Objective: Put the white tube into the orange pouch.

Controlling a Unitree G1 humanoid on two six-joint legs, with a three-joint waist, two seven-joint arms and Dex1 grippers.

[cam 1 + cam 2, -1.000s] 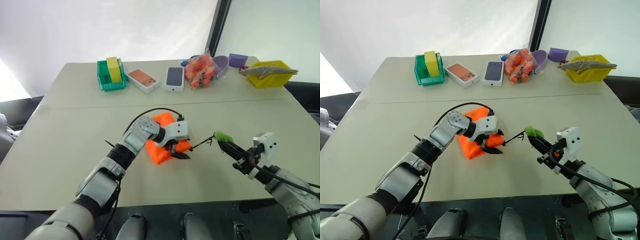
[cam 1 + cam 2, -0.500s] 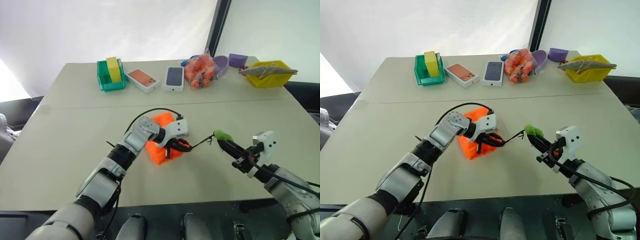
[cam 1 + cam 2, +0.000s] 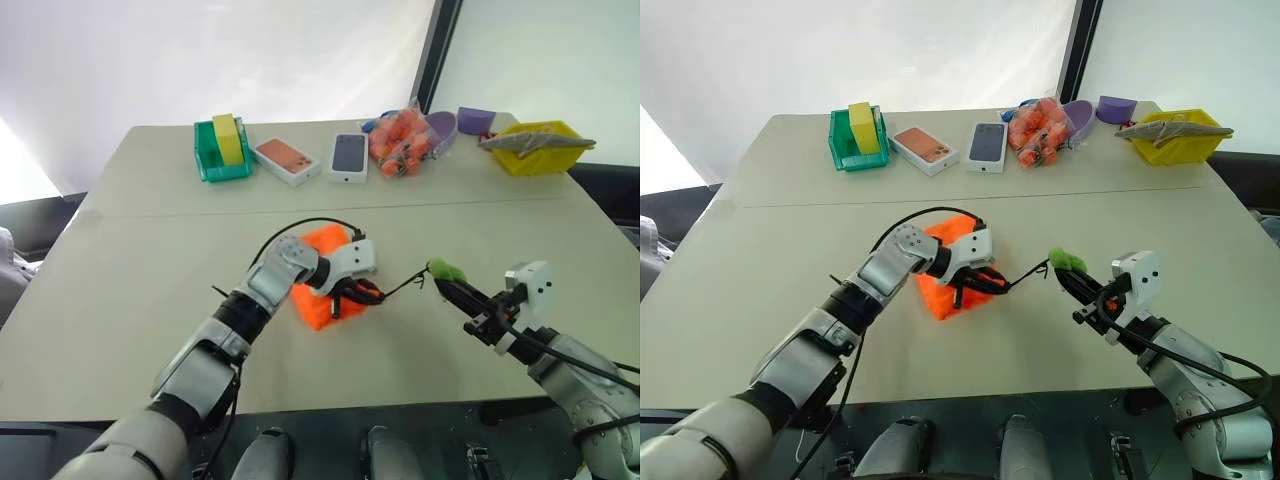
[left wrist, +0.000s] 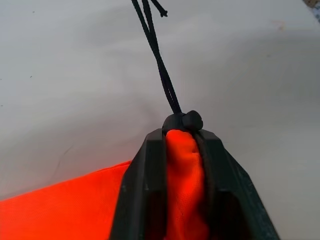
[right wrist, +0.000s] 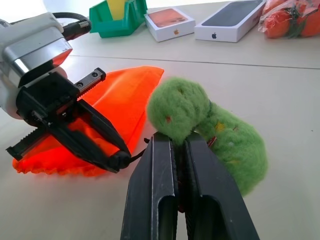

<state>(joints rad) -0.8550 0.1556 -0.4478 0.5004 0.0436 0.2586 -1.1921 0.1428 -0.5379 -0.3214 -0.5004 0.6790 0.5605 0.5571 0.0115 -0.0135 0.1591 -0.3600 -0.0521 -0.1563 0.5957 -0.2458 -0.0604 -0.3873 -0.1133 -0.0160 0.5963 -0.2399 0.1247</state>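
The orange pouch lies on the table in front of me, partly under my left hand. My left gripper is shut on the gathered mouth of the orange pouch, just behind the black cord lock. Orange fabric bulges between its fingers. A thin black cord runs from the lock to the green fuzzy ball. My right gripper is shut on that green fuzzy ball, a little above the table to the right of the pouch. The white tube is out of view.
Along the far edge stand a green bin with a yellow block, two phone boxes, a clear bag of orange items, a purple piece and a yellow bin. Bare tabletop lies left of the pouch.
My left gripper stood open over the pouch's right edge a second ago and has since shut on its gathered mouth. The right gripper keeps still with the green ball.
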